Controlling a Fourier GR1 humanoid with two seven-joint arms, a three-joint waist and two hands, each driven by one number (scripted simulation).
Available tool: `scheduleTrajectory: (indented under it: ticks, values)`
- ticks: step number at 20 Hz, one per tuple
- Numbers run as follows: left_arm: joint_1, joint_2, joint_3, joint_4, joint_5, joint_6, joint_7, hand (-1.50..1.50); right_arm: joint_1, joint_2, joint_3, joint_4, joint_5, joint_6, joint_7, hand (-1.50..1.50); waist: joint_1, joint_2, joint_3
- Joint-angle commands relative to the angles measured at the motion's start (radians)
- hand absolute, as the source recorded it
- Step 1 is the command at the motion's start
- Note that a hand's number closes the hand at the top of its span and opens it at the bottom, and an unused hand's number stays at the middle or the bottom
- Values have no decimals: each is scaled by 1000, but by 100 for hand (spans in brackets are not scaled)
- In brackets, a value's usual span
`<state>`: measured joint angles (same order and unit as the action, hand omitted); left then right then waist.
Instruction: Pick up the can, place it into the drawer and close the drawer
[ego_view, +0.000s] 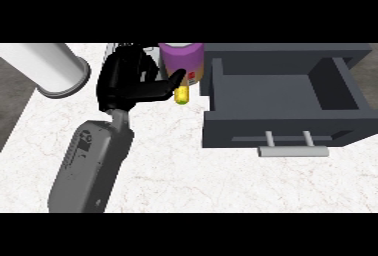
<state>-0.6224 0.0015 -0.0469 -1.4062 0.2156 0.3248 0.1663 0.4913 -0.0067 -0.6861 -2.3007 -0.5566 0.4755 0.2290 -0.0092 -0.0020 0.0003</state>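
One grey forearm (92, 165) comes in from the near-left edge and runs up and slightly right across the white marbled counter (184, 175). Which arm it is cannot be told for certain from its position alone; it shows at the left of the view, so it reads as the left one. Its black hand (125, 85) sits at the far end of the forearm, palm turned toward the right, with the thumb (168, 84) stretched out rightward so that its tip reaches the purple can (182, 62). The fingers on the far side of the hand are bunched and mostly hidden (whether they curl round the can or merely lie beside it cannot be told). The can stands upright at the far edge of the counter, just left of the dark grey drawer (284, 125), with a red mark on its right side. A small yellow object (181, 95) lies just below the can, touching the thumb's underside. The drawer stands pulled open, its inside bare, its pale bar handle (293, 151) on the near face. A white cylinder (52, 67) stands at the far left.
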Motion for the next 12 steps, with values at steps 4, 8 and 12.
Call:
scheduleTrajectory:
  ticks: [4,8,12]
  values:
    - [-185,-1,-55,88,11,121,56,150,-47,-8,-6,-40,-31,-48,67,-150,-5,2,0]
    - [-270,-1,-69,156,24,166,46,150,-11,6,46,-5,14,-30,16,-150,-8,3,0]
    - [-421,-1,-80,292,54,249,35,150,-28,6,32,12,25,-8,8,-150,-19,4,0]
